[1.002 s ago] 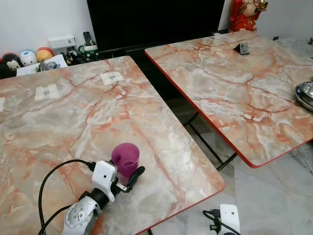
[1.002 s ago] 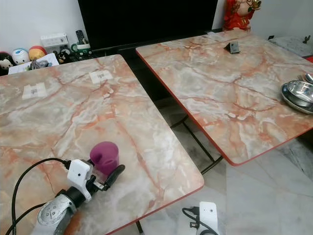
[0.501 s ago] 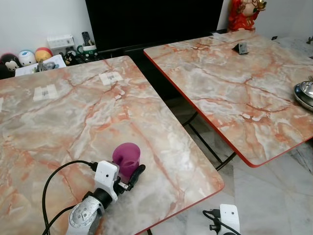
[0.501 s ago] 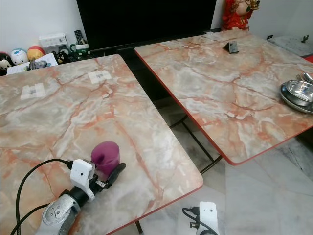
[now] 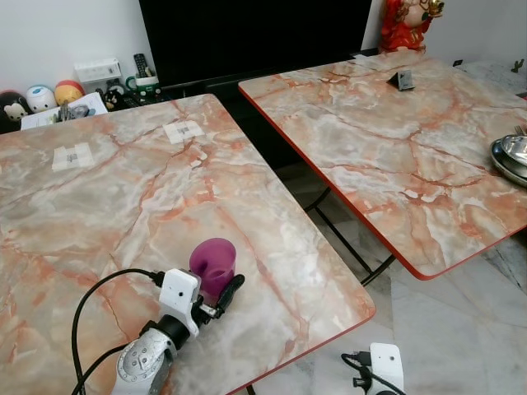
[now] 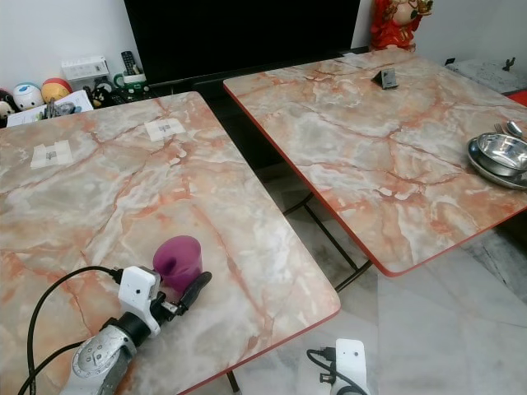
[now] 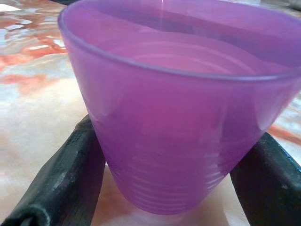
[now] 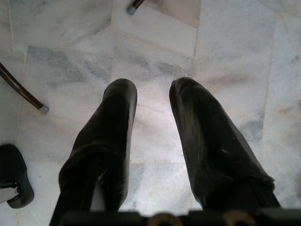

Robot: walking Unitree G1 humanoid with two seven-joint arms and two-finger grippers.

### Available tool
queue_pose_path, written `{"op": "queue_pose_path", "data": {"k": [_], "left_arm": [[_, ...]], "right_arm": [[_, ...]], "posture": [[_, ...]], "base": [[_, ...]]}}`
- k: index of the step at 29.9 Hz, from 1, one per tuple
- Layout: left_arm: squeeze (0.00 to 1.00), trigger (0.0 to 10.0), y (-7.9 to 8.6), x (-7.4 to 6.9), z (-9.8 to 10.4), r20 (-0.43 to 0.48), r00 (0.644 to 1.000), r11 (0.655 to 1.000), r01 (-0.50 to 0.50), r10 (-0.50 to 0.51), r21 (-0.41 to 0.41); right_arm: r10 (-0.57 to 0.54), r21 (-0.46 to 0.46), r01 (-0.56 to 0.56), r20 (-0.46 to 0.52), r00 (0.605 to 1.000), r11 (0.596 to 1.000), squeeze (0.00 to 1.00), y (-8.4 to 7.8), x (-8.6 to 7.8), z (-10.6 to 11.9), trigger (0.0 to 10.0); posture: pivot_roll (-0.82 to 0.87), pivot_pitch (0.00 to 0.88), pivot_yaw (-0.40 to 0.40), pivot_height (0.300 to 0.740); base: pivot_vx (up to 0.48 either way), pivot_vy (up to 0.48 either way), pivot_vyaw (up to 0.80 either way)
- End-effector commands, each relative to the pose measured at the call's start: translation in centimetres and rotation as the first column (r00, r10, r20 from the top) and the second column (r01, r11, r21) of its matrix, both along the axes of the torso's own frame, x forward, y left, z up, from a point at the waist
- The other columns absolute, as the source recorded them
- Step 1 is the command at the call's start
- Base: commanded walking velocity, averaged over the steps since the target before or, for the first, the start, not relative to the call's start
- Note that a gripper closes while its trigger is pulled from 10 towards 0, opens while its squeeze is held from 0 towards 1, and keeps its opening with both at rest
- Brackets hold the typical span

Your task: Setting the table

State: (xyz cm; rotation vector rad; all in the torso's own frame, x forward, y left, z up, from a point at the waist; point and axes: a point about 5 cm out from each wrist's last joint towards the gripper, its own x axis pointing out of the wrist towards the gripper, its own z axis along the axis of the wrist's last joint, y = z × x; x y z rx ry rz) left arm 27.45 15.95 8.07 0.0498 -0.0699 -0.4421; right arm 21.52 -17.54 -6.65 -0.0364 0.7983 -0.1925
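Note:
A purple plastic cup (image 5: 213,263) stands upright on the near marble table (image 5: 123,206), close to its front edge. My left gripper (image 5: 216,284) is shut on the purple cup, one black finger (image 7: 70,179) pressed against each side of it near the base. The cup (image 7: 178,117) looks empty inside. My right gripper (image 8: 153,94) hangs open over the marble floor, with nothing between its fingers. Its white wrist box (image 5: 385,362) is low beside the table's front corner.
A second marble table (image 5: 395,140) stands to the right across a narrow gap. It carries stacked steel bowls (image 6: 500,156) at its right edge and a small dark object (image 5: 405,80) at the back. Two paper labels (image 5: 183,130) lie on the near table. Toys (image 5: 49,95) line the back left.
The camera has drifted slightly, so the whole scene has shifted. The cup and my left gripper stay where they were.

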Motion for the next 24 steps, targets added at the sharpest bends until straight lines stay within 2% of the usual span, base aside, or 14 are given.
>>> {"op": "queue_pose_path", "data": {"k": [1,5,7,15,17,24], "left_arm": [[0.00,10.0,0.5,0.1,0.3,0.018,0.999,0.999,-0.041,0.041,-0.010],[0.00,10.0,1.9,0.3,1.2,0.038,0.989,0.988,-0.137,0.140,-0.064],[0.00,10.0,2.1,0.3,1.3,0.041,0.987,0.987,-0.150,0.152,-0.067],[0.00,10.0,4.3,-0.4,2.0,0.073,0.972,0.975,-0.223,0.223,-0.007],[0.00,10.0,5.5,-0.9,1.8,0.060,0.957,0.959,-0.284,0.284,-0.007],[0.00,10.0,5.8,-0.7,1.7,0.056,0.941,0.943,-0.333,0.333,-0.014]], "right_arm": [[0.005,-0.007,-0.005,-0.017,1.000,1.000,0.00,-0.1,-0.4,-0.3,10.0],[0.007,-0.007,-0.007,-0.018,1.000,1.000,0.00,-0.1,-0.5,-0.3,10.0],[0.006,-0.007,-0.007,-0.018,1.000,1.000,0.00,-0.1,-0.5,-0.3,10.0],[0.006,-0.007,-0.006,-0.018,1.000,1.000,0.00,-0.2,-0.5,-0.3,10.0],[0.006,-0.007,-0.006,-0.018,1.000,1.000,0.00,-0.2,-0.5,-0.3,10.0],[0.017,-0.013,-0.017,-0.018,1.000,1.000,0.00,-0.2,-0.5,-0.3,10.0]], "posture": [[0.04,0.112,-0.039,0.740],[0.04,0.111,-0.037,0.740],[0.05,0.112,-0.037,0.740],[0.05,0.109,-0.030,0.740],[0.05,0.106,-0.029,0.740],[0.05,0.100,-0.030,0.740]], "base": [[0.000,0.000,0.00],[0.000,0.000,0.00],[0.000,0.000,0.00],[0.000,0.000,0.00],[0.000,0.000,0.00],[0.000,0.000,0.00]]}}
